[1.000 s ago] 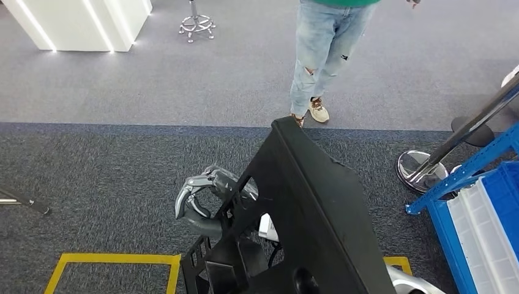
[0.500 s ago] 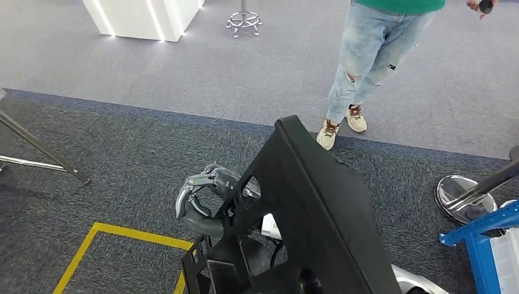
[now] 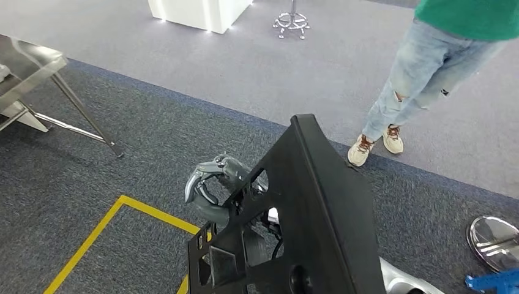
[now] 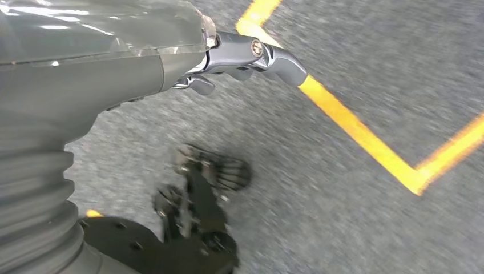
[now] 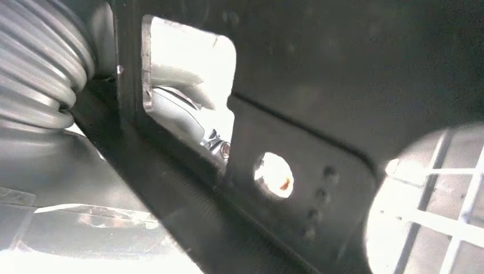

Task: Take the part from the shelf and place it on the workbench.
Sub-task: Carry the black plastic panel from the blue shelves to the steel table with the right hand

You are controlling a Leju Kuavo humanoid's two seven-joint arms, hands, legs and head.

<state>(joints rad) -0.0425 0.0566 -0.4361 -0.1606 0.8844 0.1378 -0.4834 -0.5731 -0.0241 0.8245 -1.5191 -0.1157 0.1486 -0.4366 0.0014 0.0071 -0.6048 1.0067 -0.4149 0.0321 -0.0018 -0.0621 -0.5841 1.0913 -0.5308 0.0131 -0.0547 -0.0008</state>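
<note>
A large black part [image 3: 318,214], a flat panel with cutouts and holes, is carried tilted above the carpet in the head view. At the part's left edge are the curled fingers of my right hand, which holds it from underneath; my silver right arm [image 3: 401,283] shows under its lower edge. My left hand [image 3: 208,190] hangs away from the part with fingers open and nothing between them. From the left wrist, that hand [image 4: 142,57] hangs over bare floor. A metal workbench [image 3: 27,64] stands at the far left.
A person in jeans [image 3: 422,86] stands ahead on the right. Yellow floor tape [image 3: 104,229] marks a box below my left hand. A white block [image 3: 196,9] and a stool base [image 3: 292,23] stand far off. A chrome base [image 3: 494,242] and a blue shelf corner [image 3: 492,282] lie at the right.
The camera has turned left: the person and floor slid right, the workbench came into view, and the blue shelf slid nearly out. Part and hands keep their pose.
</note>
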